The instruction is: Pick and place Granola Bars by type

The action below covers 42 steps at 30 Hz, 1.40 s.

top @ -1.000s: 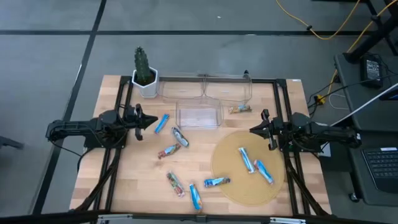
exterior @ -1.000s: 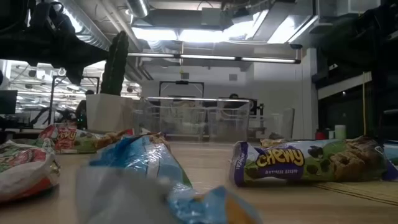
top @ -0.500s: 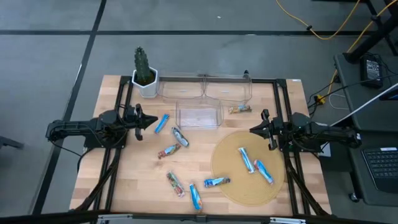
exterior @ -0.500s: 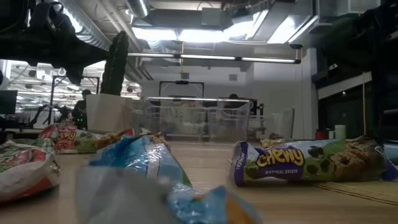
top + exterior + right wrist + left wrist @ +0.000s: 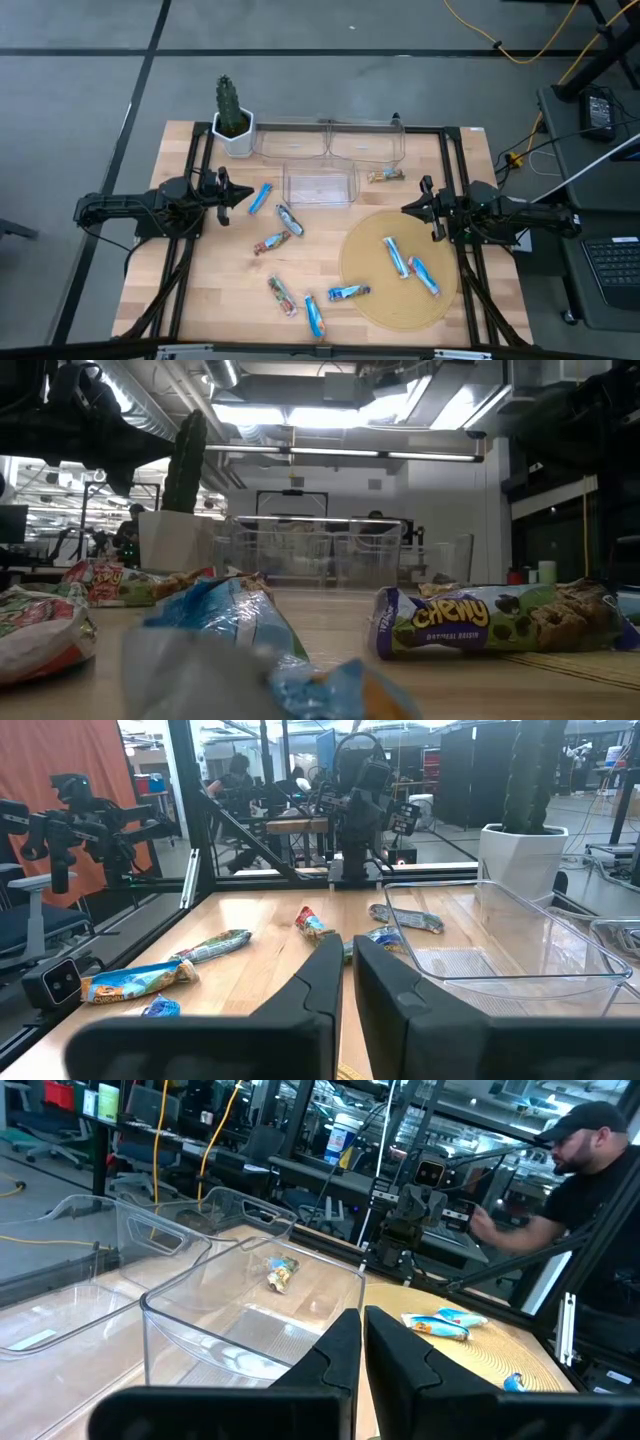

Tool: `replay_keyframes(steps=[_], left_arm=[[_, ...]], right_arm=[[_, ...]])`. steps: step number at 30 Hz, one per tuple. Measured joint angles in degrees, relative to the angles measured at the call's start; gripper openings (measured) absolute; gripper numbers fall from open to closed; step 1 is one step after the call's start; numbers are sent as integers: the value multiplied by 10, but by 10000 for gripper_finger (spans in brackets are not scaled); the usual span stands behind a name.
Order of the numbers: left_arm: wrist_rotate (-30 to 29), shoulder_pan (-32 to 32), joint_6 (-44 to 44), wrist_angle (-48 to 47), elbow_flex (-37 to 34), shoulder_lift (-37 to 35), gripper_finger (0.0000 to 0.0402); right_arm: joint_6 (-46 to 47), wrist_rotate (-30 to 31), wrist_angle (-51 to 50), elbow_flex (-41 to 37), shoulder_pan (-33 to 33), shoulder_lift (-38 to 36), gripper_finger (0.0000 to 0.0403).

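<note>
Nothing has moved since the earlier frames: both arms wait at opposite side edges of the surface. Most granola bars lie scattered mid-surface, three on the round mat. Left claw, pinched shut and empty, sits just beside the blue bar, whose long axis runs toward the back edge. Right claw, also shut and empty, is near the mat's bars.

Potted cactus at table's back corner; three clear bins nearby; round mat.
</note>
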Motion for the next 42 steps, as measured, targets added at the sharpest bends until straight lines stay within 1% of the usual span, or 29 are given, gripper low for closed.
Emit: replay_keyframes(steps=[16, 33, 42], left_arm=[[0, 0, 0, 0, 0, 0, 8], [0, 0, 0, 0, 0, 0, 13], [0, 0, 0, 0, 0, 0, 8]], right_arm=[[0, 0, 0, 0, 0, 0, 32], [0, 0, 0, 0, 0, 0, 32], [0, 0, 0, 0, 0, 0, 32]])
